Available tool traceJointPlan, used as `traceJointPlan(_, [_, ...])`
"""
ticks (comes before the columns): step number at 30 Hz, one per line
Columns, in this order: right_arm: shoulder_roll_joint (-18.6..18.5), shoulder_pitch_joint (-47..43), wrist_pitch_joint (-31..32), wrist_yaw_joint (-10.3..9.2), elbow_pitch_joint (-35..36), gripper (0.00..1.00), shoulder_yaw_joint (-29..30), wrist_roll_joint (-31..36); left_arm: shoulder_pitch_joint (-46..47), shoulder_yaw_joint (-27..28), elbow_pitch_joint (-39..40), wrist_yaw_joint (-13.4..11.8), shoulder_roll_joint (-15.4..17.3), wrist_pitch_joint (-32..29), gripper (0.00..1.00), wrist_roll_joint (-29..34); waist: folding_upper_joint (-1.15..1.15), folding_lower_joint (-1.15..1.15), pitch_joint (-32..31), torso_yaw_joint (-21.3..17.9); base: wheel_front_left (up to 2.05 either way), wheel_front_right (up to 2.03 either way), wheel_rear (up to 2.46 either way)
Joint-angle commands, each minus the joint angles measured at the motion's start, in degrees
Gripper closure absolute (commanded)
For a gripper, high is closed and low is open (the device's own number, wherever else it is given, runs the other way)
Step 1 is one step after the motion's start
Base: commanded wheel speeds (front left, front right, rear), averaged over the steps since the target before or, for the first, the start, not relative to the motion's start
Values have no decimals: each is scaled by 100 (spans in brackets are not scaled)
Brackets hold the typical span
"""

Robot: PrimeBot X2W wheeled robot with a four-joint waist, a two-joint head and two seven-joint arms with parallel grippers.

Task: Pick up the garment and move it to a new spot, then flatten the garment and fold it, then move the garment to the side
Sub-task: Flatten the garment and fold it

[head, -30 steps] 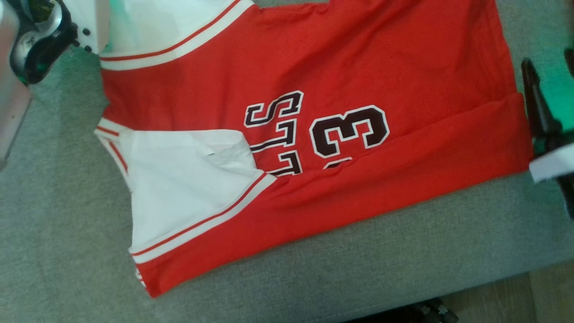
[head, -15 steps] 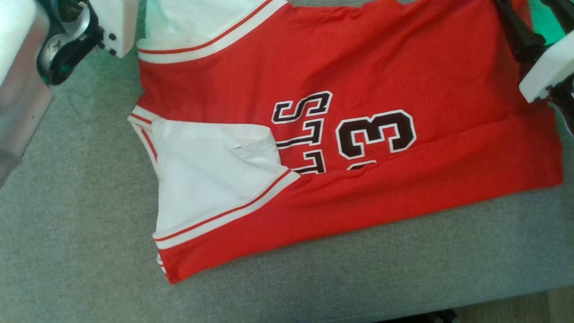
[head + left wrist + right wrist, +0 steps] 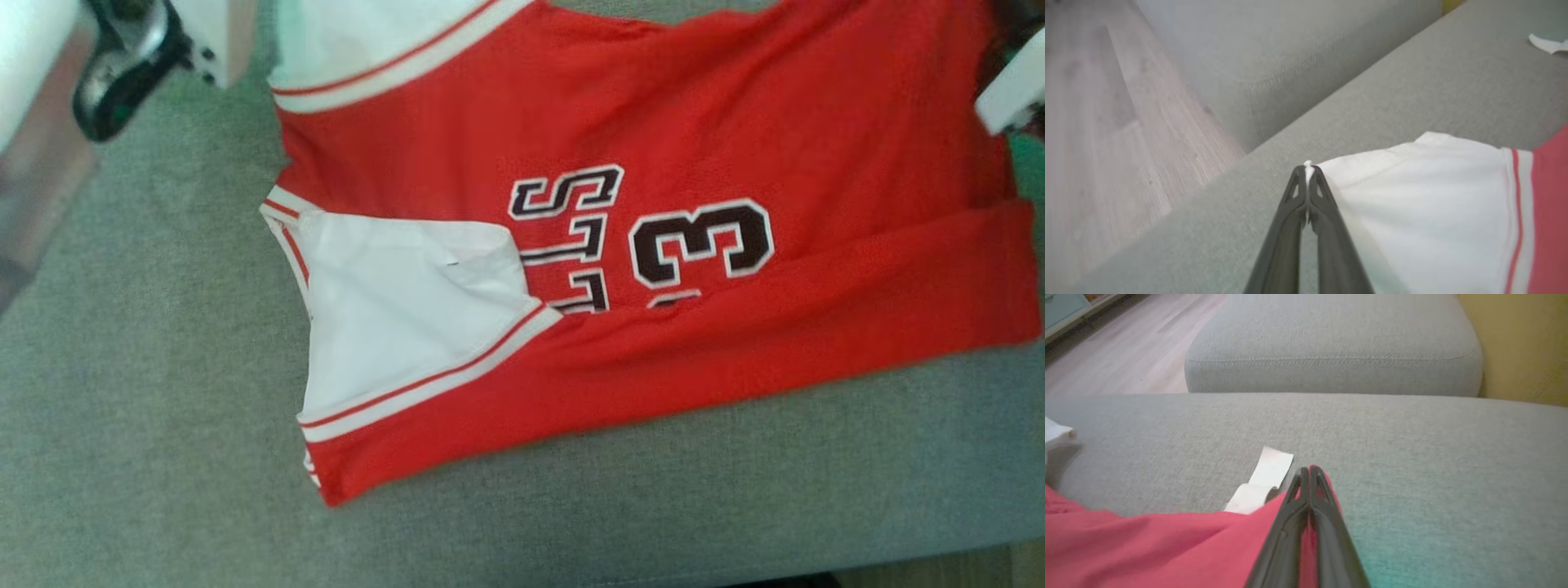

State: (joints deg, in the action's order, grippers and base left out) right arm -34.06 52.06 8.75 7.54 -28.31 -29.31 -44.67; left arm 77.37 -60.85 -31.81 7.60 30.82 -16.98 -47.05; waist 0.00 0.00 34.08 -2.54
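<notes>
The garment is a red jersey with white side panels and a dark "3". It lies spread on the grey sofa seat, its near long edge folded over. In the left wrist view my left gripper is shut on the corner of the garment's white panel. My right gripper is shut on a corner of the red cloth, beside a white label. From the head camera, the left wrist sits at the top left corner and the right wrist block at the top right.
The seat's front edge runs along the bottom of the head view, with wood floor beyond. A second grey cushion and a yellow wall lie past the right gripper. A small white scrap rests on the seat.
The head camera has shifted, so the whole picture slid right. My right gripper moved from the garment's right edge up to its far corner and shut on the red cloth. The left grip is unchanged.
</notes>
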Motion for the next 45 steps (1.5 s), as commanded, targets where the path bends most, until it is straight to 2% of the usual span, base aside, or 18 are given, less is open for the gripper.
traceJointPlan(1, [-164, 64, -142, -5, 72, 100, 51, -84, 462, 303, -1, -46, 233, 265, 100, 137, 0, 0, -14, 8, 0, 0, 0])
traceJointPlan(5, [-252, 128, -438, -5, -64, 100, 168, -236, 628, 454, -237, -170, 133, 1032, 100, 341, 0, 0, -80, 58, 0, 0, 0])
traceJointPlan(9, [-454, -21, -588, -5, -42, 100, 240, -415, 598, 514, -338, -155, 74, 1404, 100, 317, 0, 0, -187, 140, 0, 0, 0])
traceJointPlan(14, [-775, -653, -750, -5, 218, 100, 292, -639, 72, 470, -11, -102, 241, 1667, 100, 118, 0, 0, -418, 319, 0, 0, 0])
traceJointPlan(18, [-939, -1233, -870, -5, 424, 100, 410, -734, -570, 409, 506, -199, 465, 1863, 100, 16, 0, 0, -626, 466, 0, 0, 0])
traceJointPlan(23, [-1044, -1994, -1015, -5, 641, 100, 704, -782, -1534, 327, 1376, -519, 782, 2038, 100, -177, 0, 0, -860, 622, 0, 0, 0])
traceJointPlan(27, [-1056, -2561, -1076, -5, 809, 100, 1028, -746, -2207, 255, 2087, -953, 1117, 2162, 100, -176, 0, 0, -1008, 729, 0, 0, 0])
traceJointPlan(28, [-1056, -2561, -1076, -5, 809, 100, 1028, -746, -2207, 255, 2087, -953, 1117, 2162, 100, -176, 0, 0, -1008, 729, 0, 0, 0])
traceJointPlan(33, [-953, -3238, -1031, -5, 1118, 100, 1475, -584, -2963, 117, 2845, -1445, 1395, 2300, 100, -170, 0, 0, -1142, 807, 0, 0, 0])
traceJointPlan(36, [-853, -3611, -947, -5, 1312, 100, 1763, -445, -3279, 13, 3140, -1682, 1434, 2383, 100, -108, 0, 0, -1167, 835, 0, 0, 0])
traceJointPlan(42, [-481, -4148, -687, -5, 1602, 100, 2257, -124, -3715, -155, 3202, -1895, 1190, 2540, 100, -162, 0, 0, -1135, 860, 0, 0, 0])
traceJointPlan(43, [-409, -4196, -653, -5, 1632, 93, 2318, -41, -3761, -156, 3157, -1930, 1124, 2599, 100, -172, 0, 0, -1128, 862, 0, 0, 0])
traceJointPlan(44, [-327, -4232, -622, -5, 1650, 34, 2386, 43, -3797, -144, 3094, -1985, 1055, 2672, 100, -170, 0, 0, -1124, 864, 0, 0, 0])
traceJointPlan(45, [-236, -4253, -623, -5, 1657, 0, 2481, 145, -3832, -126, 3027, -2045, 978, 2748, 82, -165, 0, 0, -1124, 861, 0, 0, 0])
